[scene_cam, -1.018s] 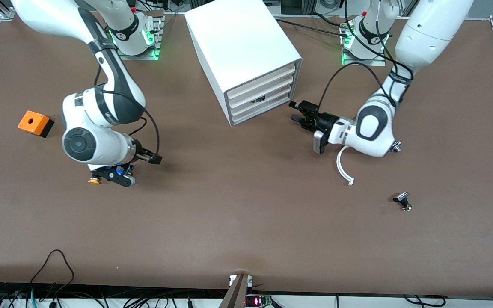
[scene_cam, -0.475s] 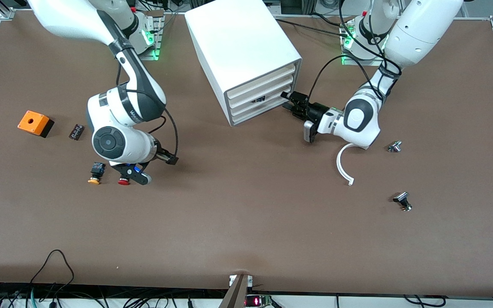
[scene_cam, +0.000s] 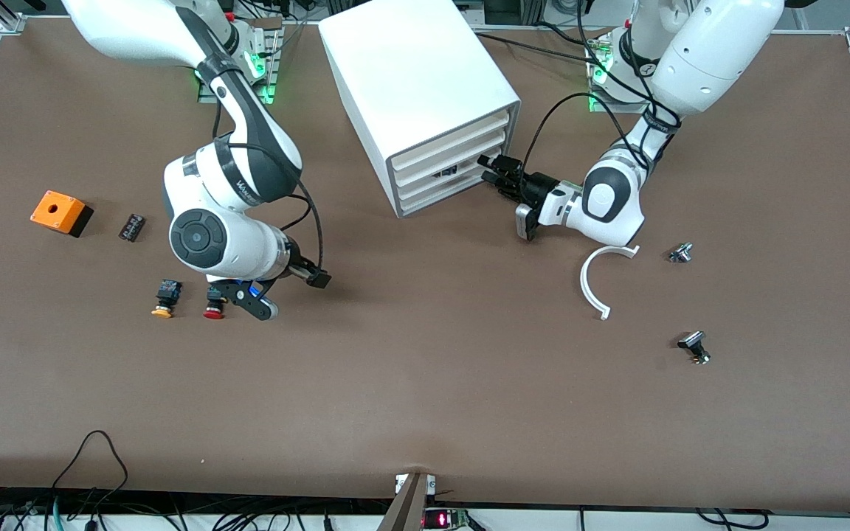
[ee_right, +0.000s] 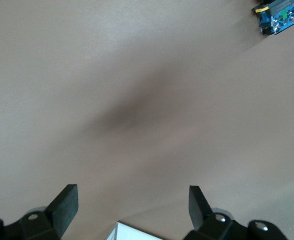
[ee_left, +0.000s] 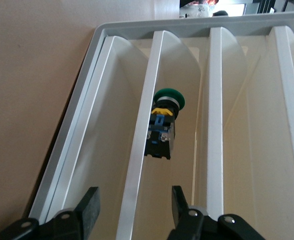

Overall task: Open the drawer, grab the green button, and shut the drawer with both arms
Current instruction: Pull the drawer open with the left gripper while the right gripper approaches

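Now reaching left gripper [ee_left: 131,212], spread, at drawer [ee_left: 136,150] front; likely light, sliding; right gripper [ee_right: 131,207] spread, moving.

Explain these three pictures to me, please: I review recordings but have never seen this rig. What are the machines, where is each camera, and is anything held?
Two white robot arms stand at a brown table. One picture looks down from a high camera facing them; the other two come from cameras on each arm's wrist.

The left gripper is at the front of the white cabinet, jaws open, holding nothing. Its wrist camera looks into the drawer, where the green button lies.

The right gripper hangs well above the table beside a red-capped button and a yellow-capped button, jaws open and empty.

Also on the table: an orange box, a curved white strip and a few small parts.
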Controlling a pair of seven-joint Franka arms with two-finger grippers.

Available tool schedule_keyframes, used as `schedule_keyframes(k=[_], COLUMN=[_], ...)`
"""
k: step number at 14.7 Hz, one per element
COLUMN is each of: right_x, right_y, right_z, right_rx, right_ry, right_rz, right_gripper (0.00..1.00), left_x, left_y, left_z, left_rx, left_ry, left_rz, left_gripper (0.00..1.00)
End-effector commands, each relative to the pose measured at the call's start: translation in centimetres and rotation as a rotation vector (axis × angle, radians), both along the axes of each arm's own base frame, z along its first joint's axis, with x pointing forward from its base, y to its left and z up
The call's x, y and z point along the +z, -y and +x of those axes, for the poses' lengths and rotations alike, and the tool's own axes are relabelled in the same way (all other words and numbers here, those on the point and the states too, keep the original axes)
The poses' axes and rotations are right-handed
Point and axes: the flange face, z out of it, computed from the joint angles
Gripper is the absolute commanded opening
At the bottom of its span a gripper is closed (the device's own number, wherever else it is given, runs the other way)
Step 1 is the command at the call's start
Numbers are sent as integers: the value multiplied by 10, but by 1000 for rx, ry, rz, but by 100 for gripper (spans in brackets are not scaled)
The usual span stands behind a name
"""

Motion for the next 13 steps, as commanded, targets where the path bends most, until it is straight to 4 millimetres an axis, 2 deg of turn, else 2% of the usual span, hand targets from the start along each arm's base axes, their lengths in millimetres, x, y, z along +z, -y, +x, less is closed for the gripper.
schedule_keyframes(k=[1,2,3,4,5,7,10,13], right_x=[13,16,22,28,31,40,50,59], right_y=[-11,-13,-15,-17,-18,-24,-51,-69], right_z=[7,9,11,13,13,14,12,15], right_rx=[-45,-56,-72,-92,-108,-125,-157,-206], right_ry=[8,13,14,14,11,21,39,60], right_rz=[10,16,33,54,65,73,78,87], right_gripper=[98,98,98,98,98,98,98,98], left_x=[-5,-5,-5,-6,-6,-6,-6,-4], left_y=[18,20,20,20,20,20,20,13], left_z=[-10,-11,-12,-12,-13,-13,-12,-1], left_rx=[28,25,24,21,17,15,13,28], left_ry=[5,6,9,21,27,30,32,38], left_rz=[-22,-22,-24,-32,-37,-38,-37,-31], left_gripper=[61,55,39,15,0,0,0,0])
